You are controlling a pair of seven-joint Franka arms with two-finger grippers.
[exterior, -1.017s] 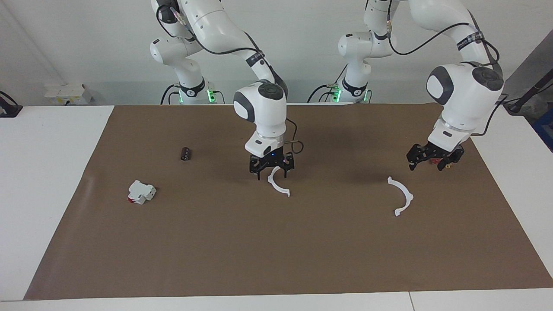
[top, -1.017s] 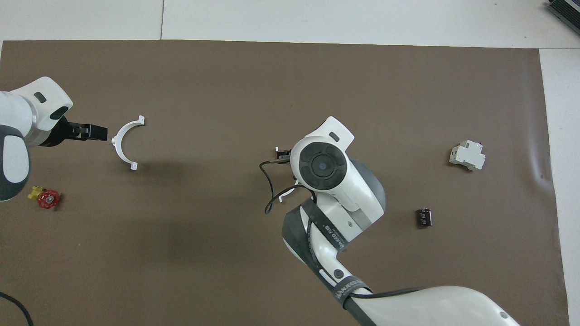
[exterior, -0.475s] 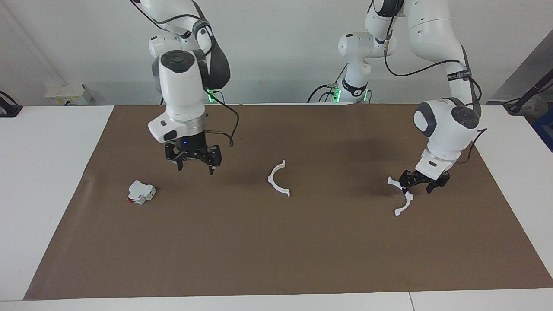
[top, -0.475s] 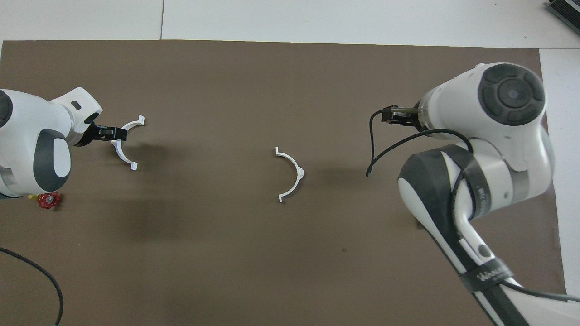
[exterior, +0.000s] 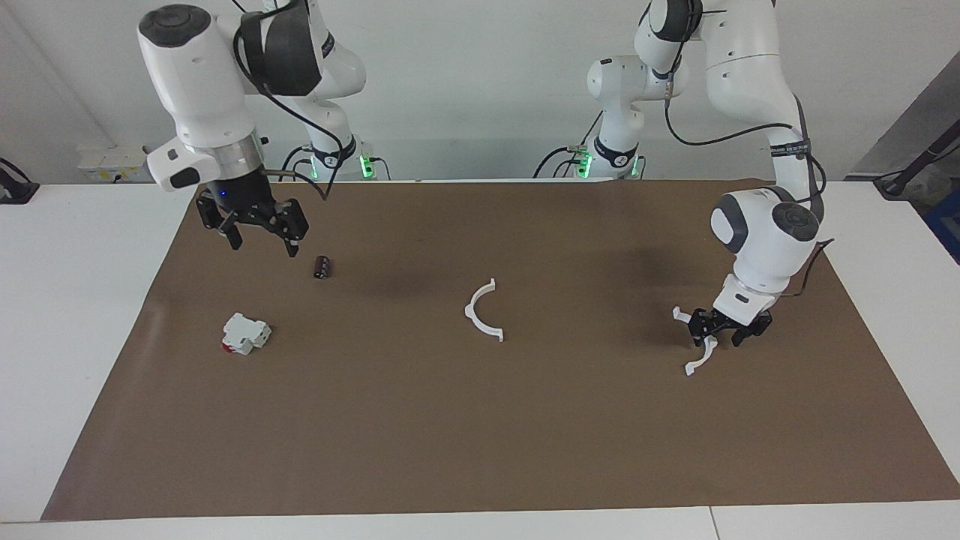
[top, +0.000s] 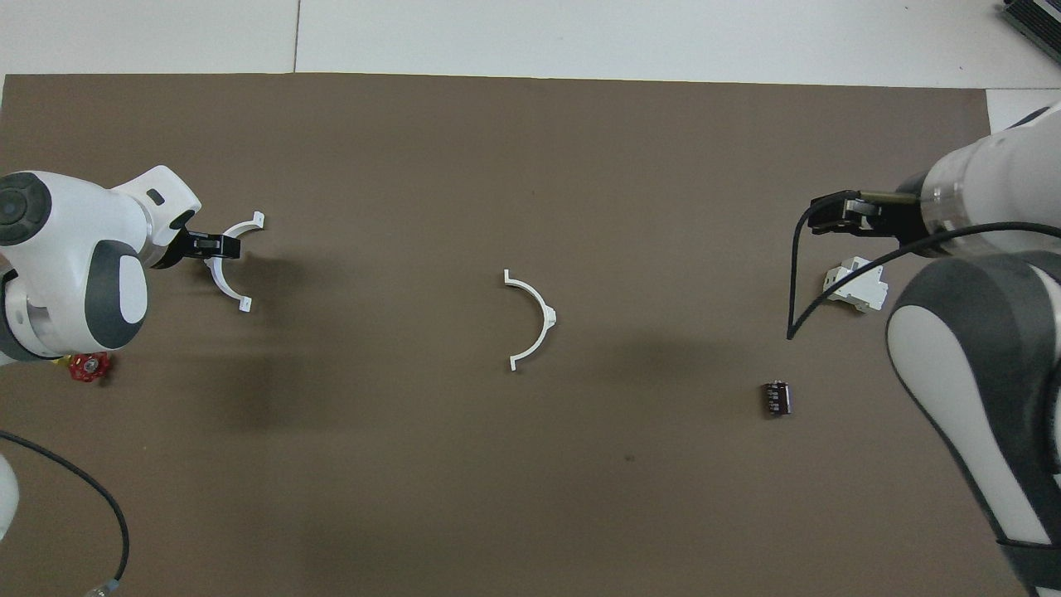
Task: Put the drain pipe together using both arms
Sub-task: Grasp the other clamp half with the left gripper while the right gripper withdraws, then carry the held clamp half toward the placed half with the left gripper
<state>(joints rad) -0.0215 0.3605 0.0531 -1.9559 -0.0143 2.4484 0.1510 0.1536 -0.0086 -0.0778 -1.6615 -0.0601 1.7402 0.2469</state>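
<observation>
The drain pipe lies as two separate white half-ring arcs on the brown mat. One arc point(exterior: 484, 312) point(top: 537, 319) lies alone at the middle of the mat. The other arc point(exterior: 700, 357) point(top: 224, 286) lies toward the left arm's end. My left gripper point(exterior: 721, 328) point(top: 214, 245) is down at the mat, right at the middle of that arc's curve. My right gripper point(exterior: 259, 229) point(top: 837, 214) is open and empty. It hangs high over the right arm's end of the mat, close to the blocky white-and-red part.
A small black cylinder point(exterior: 322, 267) point(top: 777, 397) and a blocky white-and-red part point(exterior: 245, 334) point(top: 854, 286) lie toward the right arm's end. A small red valve wheel point(top: 88, 366) lies by the left arm. A black cable point(top: 99, 514) trails there.
My right gripper left the middle arc, swung to the right arm's end and rose. My left gripper moved down onto the other arc. Both arcs stay where they were.
</observation>
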